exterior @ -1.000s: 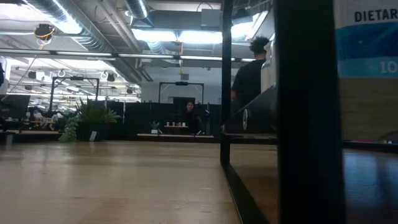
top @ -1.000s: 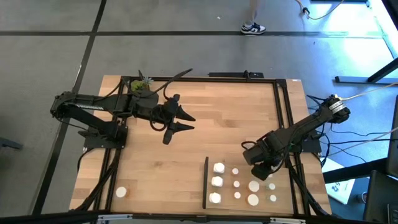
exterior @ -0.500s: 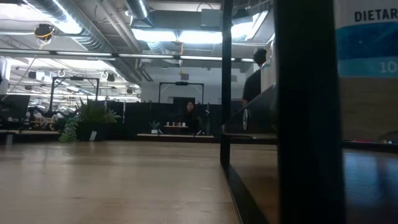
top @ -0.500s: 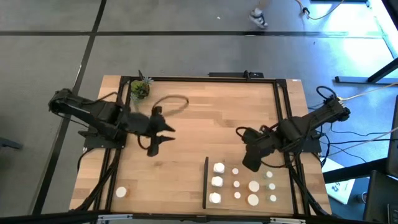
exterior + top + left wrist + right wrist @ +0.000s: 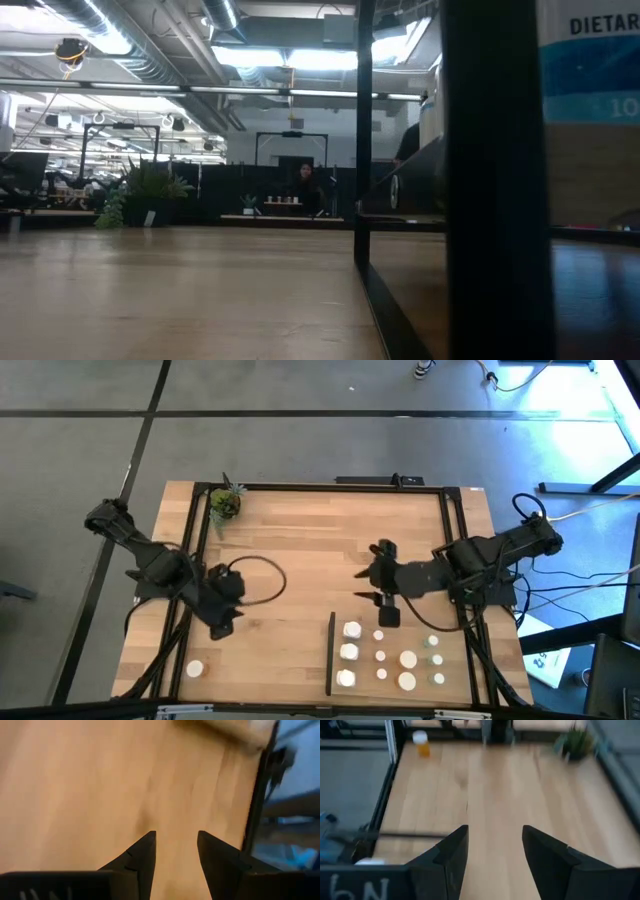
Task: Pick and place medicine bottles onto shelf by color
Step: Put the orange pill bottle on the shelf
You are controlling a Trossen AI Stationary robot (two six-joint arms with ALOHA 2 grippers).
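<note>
The bottles [image 5: 392, 657] stand in rows on the shelf [image 5: 455, 665], a light-wood panel at the table's near right corner with a black strip [image 5: 330, 653] upright along its left edge; three larger white ones line up just beside the strip, smaller ones farther right. One more bottle [image 5: 195, 669] stands alone near the table's near left corner, well apart from the rest; in the right wrist view it shows a white cap over an orange body [image 5: 422, 743]. The right gripper [image 5: 366, 585] hovers over the table just beyond the shelf's far left corner, fingers apart and holding nothing. The left gripper [image 5: 220, 626] sits low at the table's left side, beyond the lone bottle, its fingers [image 5: 140, 857] also apart over bare wood. A plant [image 5: 225, 502] stands at the far left corner.
</note>
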